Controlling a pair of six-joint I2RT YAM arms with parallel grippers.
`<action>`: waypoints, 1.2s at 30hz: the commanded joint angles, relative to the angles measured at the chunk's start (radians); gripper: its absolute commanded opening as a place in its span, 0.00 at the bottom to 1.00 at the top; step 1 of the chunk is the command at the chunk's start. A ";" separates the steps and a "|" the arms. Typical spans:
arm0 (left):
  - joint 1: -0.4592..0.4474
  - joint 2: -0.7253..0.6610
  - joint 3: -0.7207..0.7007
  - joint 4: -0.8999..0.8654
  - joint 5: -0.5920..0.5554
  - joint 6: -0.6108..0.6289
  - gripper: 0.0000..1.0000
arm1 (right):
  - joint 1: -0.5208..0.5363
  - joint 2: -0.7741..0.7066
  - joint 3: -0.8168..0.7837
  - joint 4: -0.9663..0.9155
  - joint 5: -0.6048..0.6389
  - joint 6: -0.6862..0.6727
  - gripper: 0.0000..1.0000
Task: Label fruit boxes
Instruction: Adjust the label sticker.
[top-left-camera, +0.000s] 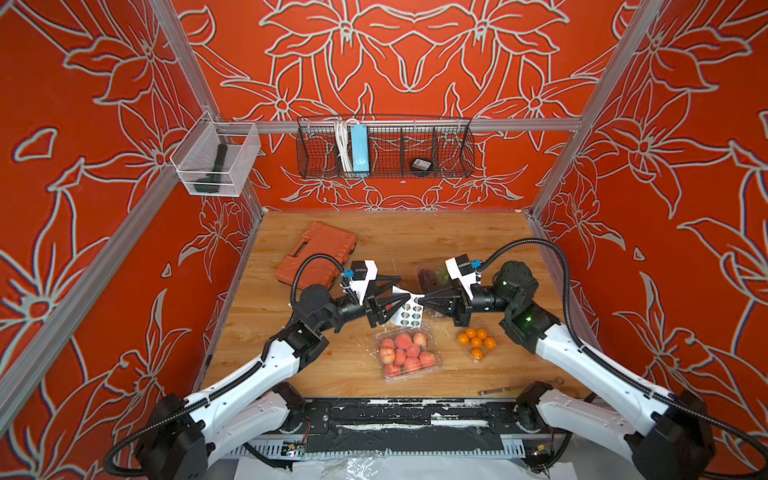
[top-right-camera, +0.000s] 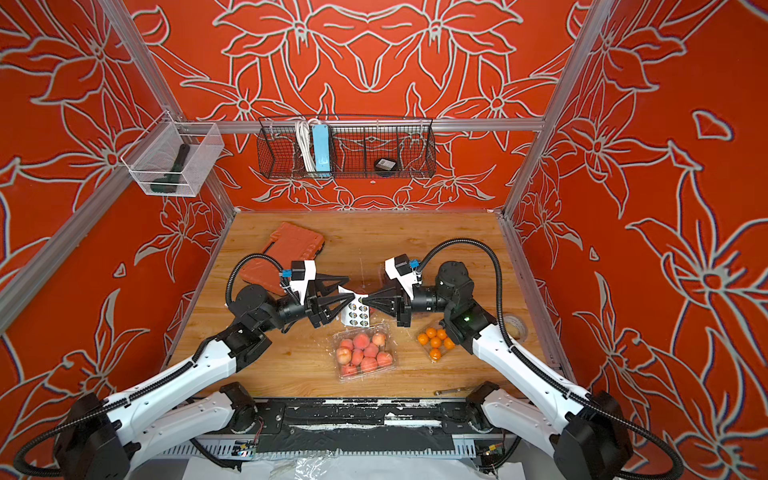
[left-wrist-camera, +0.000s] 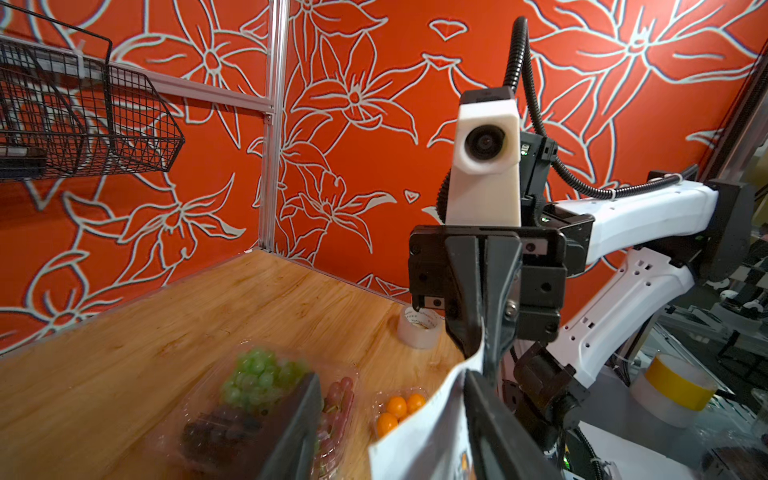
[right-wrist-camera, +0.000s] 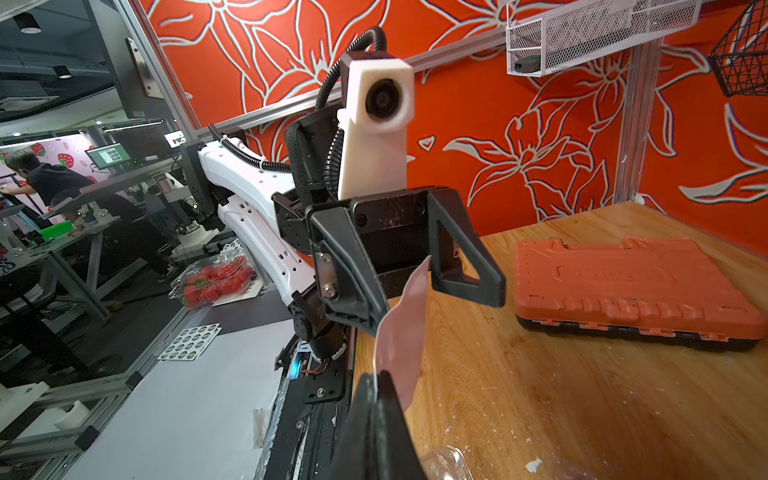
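Pinching the sticker sheet (top-left-camera: 409, 313) by one edge, the right tool (top-left-camera: 422, 298) is fully closed and holds it in the air above the counter (top-left-camera: 415, 237). The left tool (top-left-camera: 405, 286) faces it with jaws apart; the limp, curling white sheet runs between them unclamped. 4 fruit boxes show: the grape box (top-left-camera: 432, 274) beneath the right tool, a box of red fruit mostly hidden under the left tool and the sheet, the peach box (top-left-camera: 409, 353) and the box of small oranges (top-left-camera: 476, 343) nearer the robot's base. They are thin, glossy, clear shells, probably light and springy. Lids likely dent or skid under pressure, so press a sticker gently onto a flat lid panel, steadying the stiffer rim.
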 joint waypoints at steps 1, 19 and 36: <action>0.004 0.004 0.003 0.024 0.025 -0.007 0.56 | 0.005 -0.013 -0.011 0.041 -0.023 0.002 0.00; 0.003 0.073 0.027 0.058 0.099 -0.043 0.56 | 0.010 0.012 -0.004 0.050 -0.016 0.005 0.00; -0.006 0.062 0.013 0.054 0.108 -0.031 0.58 | 0.012 0.028 0.013 -0.007 0.036 -0.026 0.00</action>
